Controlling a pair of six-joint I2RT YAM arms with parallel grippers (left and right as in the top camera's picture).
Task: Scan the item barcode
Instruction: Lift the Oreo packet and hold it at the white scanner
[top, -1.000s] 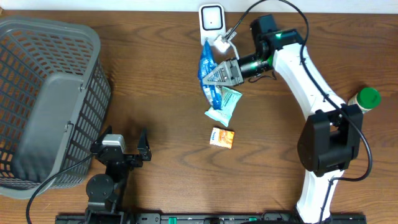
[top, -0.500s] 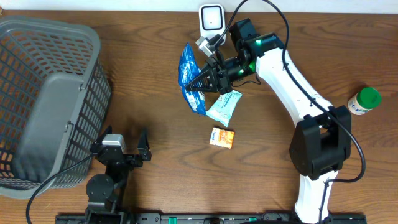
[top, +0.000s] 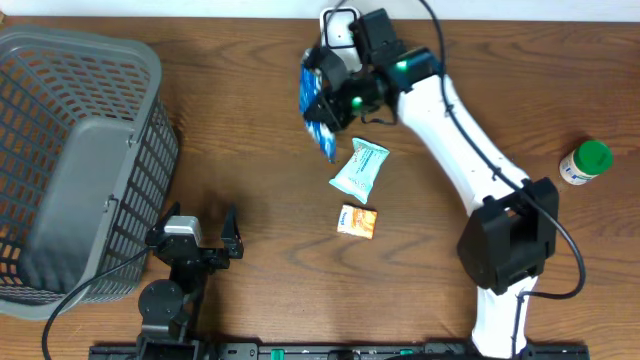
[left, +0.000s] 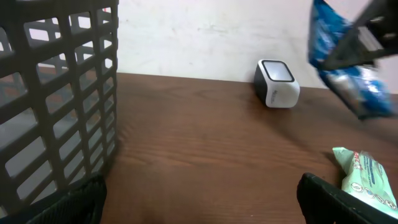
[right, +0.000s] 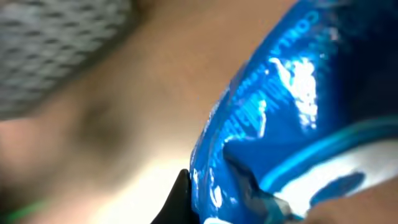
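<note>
Presently the right gripper (top: 333, 100) sits at the upper centre of the overhead view, pressed tight on a blue snack bag (top: 318, 108). The bag is held clear of the table (top: 260, 130).

- Bag's long axis, seen from above: runs nearly top to bottom of the frame, with the lower end swung a little to the right.
- Left wrist view: the bag hangs in the upper right corner, slanting from upper left down to lower right. The dark fingers pinch it along its right side.
- Right wrist view: glossy blue film with white print fills the right half. No barcode can be made out.
- White scanner (left: 278, 84) stands on the wood at the far edge by the wall, just beside the bag and partly covered by the arm overhead.
- Mint-green packet (top: 359, 169) lies flat just below the bag. A small orange packet (top: 357, 221) lies below that.
- Green-capped bottle (top: 585, 162) is at far right.
- Grey basket (top: 150, 70) fills the upper left.
- Left gripper (top: 195, 238) is at lower left, fingers spread wide, holding nothing.
</note>
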